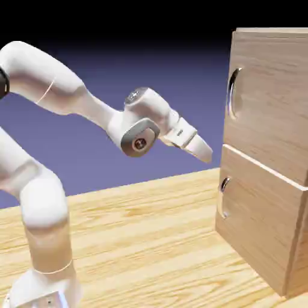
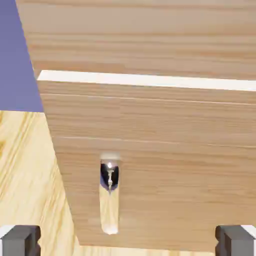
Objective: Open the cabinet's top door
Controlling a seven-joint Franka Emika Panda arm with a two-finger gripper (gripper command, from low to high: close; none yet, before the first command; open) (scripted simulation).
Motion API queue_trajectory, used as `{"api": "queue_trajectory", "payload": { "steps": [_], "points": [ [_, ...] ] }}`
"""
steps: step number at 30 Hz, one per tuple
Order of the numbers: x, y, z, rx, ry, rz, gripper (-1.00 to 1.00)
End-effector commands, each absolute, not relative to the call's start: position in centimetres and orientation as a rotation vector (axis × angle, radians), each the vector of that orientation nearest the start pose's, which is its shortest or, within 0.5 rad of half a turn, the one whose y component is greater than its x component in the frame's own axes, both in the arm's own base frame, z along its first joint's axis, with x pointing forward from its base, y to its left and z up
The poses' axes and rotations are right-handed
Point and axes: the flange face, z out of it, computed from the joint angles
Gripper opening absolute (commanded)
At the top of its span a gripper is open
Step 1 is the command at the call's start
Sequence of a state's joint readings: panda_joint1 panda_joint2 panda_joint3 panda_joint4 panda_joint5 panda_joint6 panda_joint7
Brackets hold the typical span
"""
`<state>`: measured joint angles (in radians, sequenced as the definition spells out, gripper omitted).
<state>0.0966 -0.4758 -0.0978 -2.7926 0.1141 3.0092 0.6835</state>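
The cabinet (image 1: 267, 162) was seen standing on the table (image 1: 150, 240) at the right of the exterior view, its front turned toward the arm (image 1: 72, 96). The top door (image 1: 271, 96) was found shut, flush with the cabinet's face, with its curved silver handle (image 1: 231, 91) set over an oval recess near the panel's left edge. Below it, the lower door (image 1: 258, 225) was seen standing out a little beyond the upper panel, with a smaller handle (image 1: 223, 195) near its own left edge.

The tool (image 1: 201, 148) was held in the air to the left of the cabinet, apart from it, tilted down and toward the cabinet's front, at about the height of the seam between the two doors. Nothing was gripped in it. In the hand view, its two grey fingertips (image 2: 20, 241) were shown far apart at the bottom corners, so the tool was spread wide. Between them, the lower door (image 2: 165, 165) and its handle (image 2: 109, 197) were framed, with the pale top edge of that panel crossing the view above.
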Motion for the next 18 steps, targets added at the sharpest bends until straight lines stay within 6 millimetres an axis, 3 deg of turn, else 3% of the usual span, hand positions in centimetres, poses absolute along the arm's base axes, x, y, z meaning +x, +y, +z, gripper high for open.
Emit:
{"api": "queue_trajectory", "payload": {
  "steps": [1, 6, 11, 18],
  "points": [
    [40.7, -1.3, 41.0, -2.476, 1.079, -0.794, 0.0],
    [41.8, -3.3, 33.8, -2.466, 1.253, -0.494, 0.0],
    [41.5, -5.2, 27.0, -2.453, 1.429, -0.257, 0.0],
    [39.6, -8.6, 20.1, -2.426, 1.676, -0.079, 0.0]
  ]
}}
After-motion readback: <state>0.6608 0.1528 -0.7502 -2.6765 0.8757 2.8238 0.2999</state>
